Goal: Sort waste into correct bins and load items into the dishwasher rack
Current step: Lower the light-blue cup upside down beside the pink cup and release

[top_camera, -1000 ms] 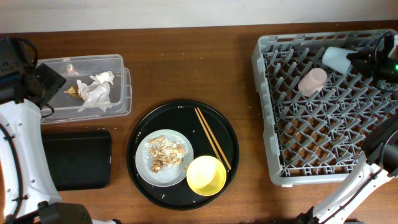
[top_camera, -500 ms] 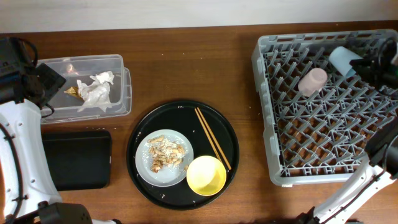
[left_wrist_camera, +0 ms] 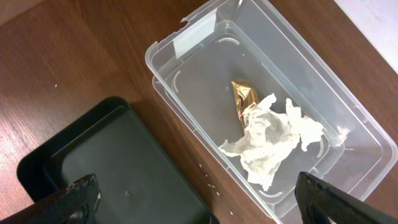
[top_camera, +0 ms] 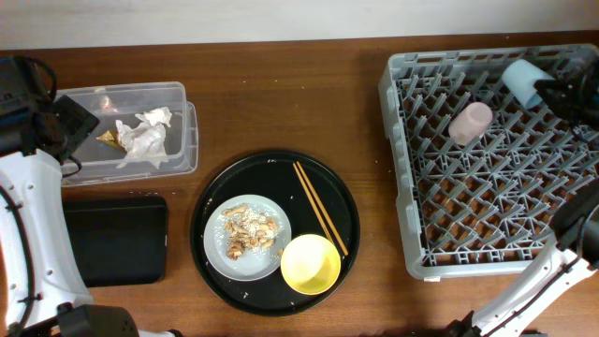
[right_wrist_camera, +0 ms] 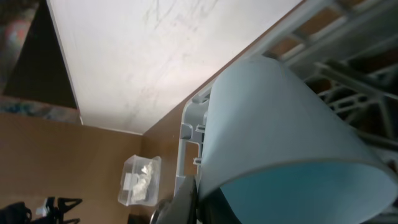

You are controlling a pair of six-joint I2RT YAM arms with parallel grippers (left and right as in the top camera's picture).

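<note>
Round black tray (top_camera: 208,192): the big round thing on the brown table (top_camera: 281,94). Every place below is told from it.
Yellow bowl (top_camera: 311,264): inside the round tray, at its near right edge, open side up.
Grey-white plate (top_camera: 217,253): inside the round tray, in the near left part, just beside the bowl.
Food scraps (top_camera: 248,230): a beige crumbly heap on the plate.
Chopsticks (top_camera: 320,208): two thin wooden sticks lying close together in the round tray's right half. They slant from its far middle down to the bowl.
Black rectangular tray (top_camera: 114,240): flat on the table, just left of the round tray.
Left gripper (left_wrist_camera: 200,202): left of the round tray, above the place where the black rectangular tray meets the tub. Its fingers are spread wide and hold nothing.
Clear tub (left_wrist_camera: 186,37): left of the round tray and a bit farther back.
White tissue (left_wrist_camera: 273,138): crumpled, lying in the tub.
Gold-brown wrapper (left_wrist_camera: 244,98): in the tub, touching the tissue.
Dishwasher rack (top_camera: 487,197): the big grey rack near the round tray, on its right.
Pink cup (top_camera: 470,123): tipped over among the pegs in the far part of the rack.
Blue cup (top_camera: 520,80): far right of the round tray, by the rack's far edge, a little right of its middle, tilted.
Right gripper (top_camera: 547,90): pinched tight on the blue cup's rim.
</note>
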